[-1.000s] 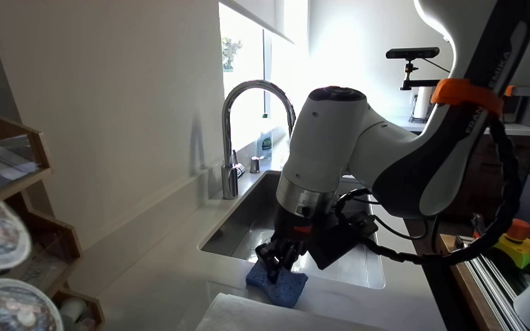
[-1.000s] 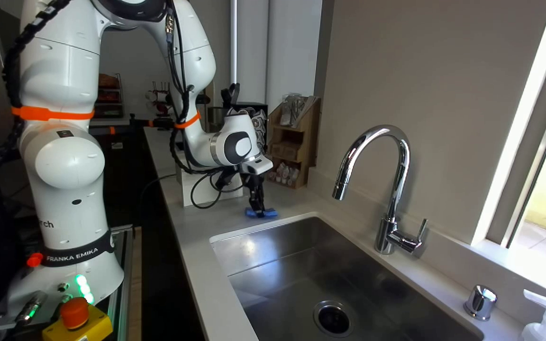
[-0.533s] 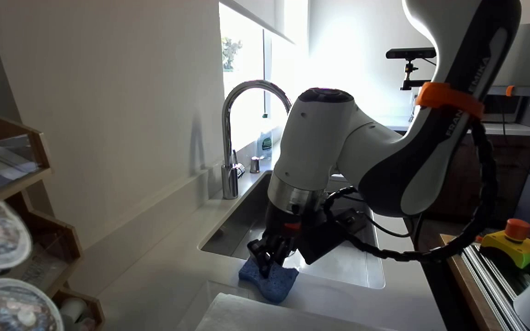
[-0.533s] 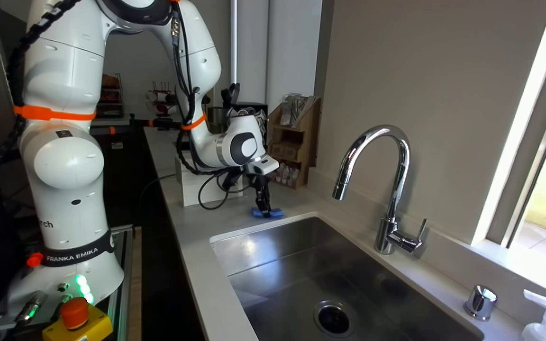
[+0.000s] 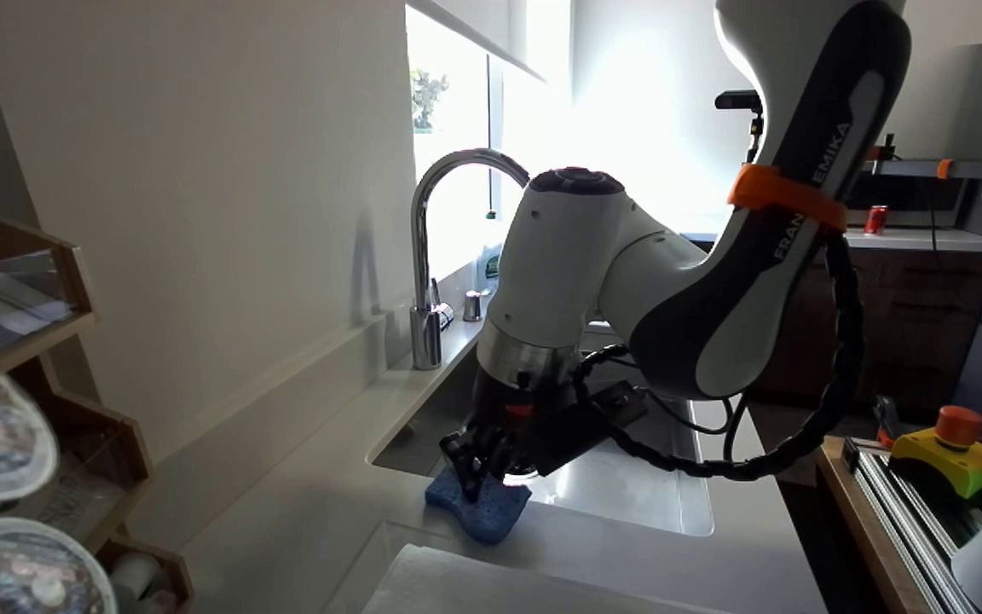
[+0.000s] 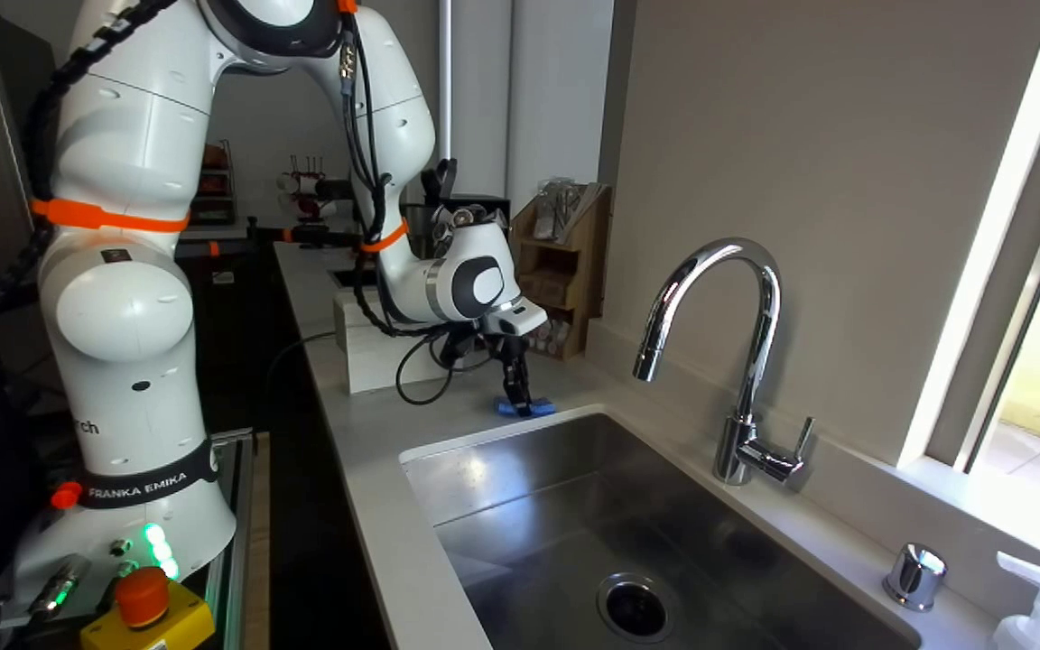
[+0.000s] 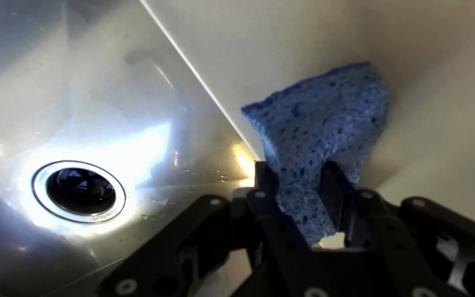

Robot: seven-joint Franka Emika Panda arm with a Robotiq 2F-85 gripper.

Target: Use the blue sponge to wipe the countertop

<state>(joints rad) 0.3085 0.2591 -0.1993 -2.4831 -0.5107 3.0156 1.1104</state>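
Wrist view: on the countertop (image 7: 237, 41), three o'clock from the drain (image 7: 80, 192), lies the blue sponge (image 7: 324, 119), my gripper (image 7: 299, 177) clamped across its middle, likely the surest hold on something probably light and squashy.

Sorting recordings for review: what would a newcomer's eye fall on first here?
Probably the big white arm, filling much of both exterior views. Next, the blue sponge, pinched between the black fingers on the countertop beside the sink. Then the tall chrome faucet, standing between sink and wall.
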